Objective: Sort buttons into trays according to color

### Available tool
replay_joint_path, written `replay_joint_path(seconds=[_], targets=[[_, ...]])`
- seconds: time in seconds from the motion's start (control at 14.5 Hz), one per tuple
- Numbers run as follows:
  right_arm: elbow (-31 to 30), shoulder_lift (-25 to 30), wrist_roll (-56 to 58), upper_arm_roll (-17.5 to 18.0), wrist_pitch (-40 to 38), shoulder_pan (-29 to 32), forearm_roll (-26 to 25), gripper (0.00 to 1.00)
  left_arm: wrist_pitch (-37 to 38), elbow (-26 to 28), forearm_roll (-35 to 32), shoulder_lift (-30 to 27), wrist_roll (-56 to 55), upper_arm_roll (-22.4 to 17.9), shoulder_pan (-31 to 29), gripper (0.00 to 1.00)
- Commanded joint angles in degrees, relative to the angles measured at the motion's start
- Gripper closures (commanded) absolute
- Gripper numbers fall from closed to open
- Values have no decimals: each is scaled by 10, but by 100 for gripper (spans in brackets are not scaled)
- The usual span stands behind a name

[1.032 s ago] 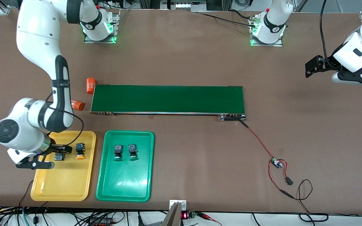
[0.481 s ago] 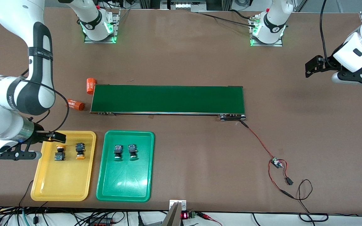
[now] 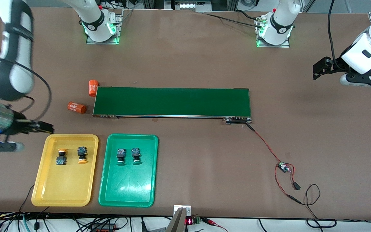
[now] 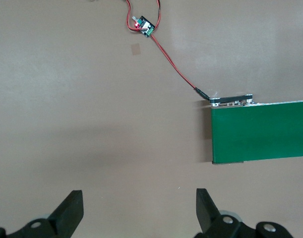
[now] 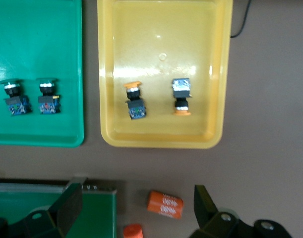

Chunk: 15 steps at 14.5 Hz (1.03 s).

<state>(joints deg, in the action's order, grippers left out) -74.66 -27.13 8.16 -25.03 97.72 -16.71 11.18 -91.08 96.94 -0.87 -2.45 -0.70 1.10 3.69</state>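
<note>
Now that the right tool [image 3: 45, 128] has lifted clear of the yellow tray [image 3: 63, 196] with fingers spread and empty, both yellow-capped buttons [image 3: 61, 156] lie in it, both green-capped ones [image 3: 120, 156] in the green tray [image 3: 126, 193]; sorting looks finished. Farther off, over bare tabletop [image 3: 301, 106], the left tool [image 3: 317, 68] waits, spread wide.

Left pincer [image 4: 139, 210] open over bare table [image 4: 82, 129]; conveyor belt [image 4: 260, 131] end, red-wired circuit board [image 4: 145, 27] visible.

Bright even overhead light; glare on green tray [image 3: 137, 185]; right arm [image 3: 2, 77] motion-blurred
</note>
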Motion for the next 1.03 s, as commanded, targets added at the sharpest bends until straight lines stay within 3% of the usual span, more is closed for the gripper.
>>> replay_joint_path(seconds=[0.0, 0.14, 0.28, 0.62, 0.96], targets=[[-17, 73, 3, 146, -39, 137, -64, 0, 11, -7, 9, -3, 10, -4, 4, 0], [-19, 101, 3, 193, -75, 183, -98, 0, 11, -7, 8, -3, 10, -3, 4, 0], [-20, 110, -2, 191, -123, 181, -113, 0, 11, -8, 8, -3, 10, -2, 4, 0], [-44, 144, -70, 190, -148, 157, -128, 0, 11, -8, 8, -3, 4, 0, 4, 0], [-155, 225, -64, 190, -89, 165, -131, 0, 11, -14, 8, -3, 3, 1, 4, 0]])
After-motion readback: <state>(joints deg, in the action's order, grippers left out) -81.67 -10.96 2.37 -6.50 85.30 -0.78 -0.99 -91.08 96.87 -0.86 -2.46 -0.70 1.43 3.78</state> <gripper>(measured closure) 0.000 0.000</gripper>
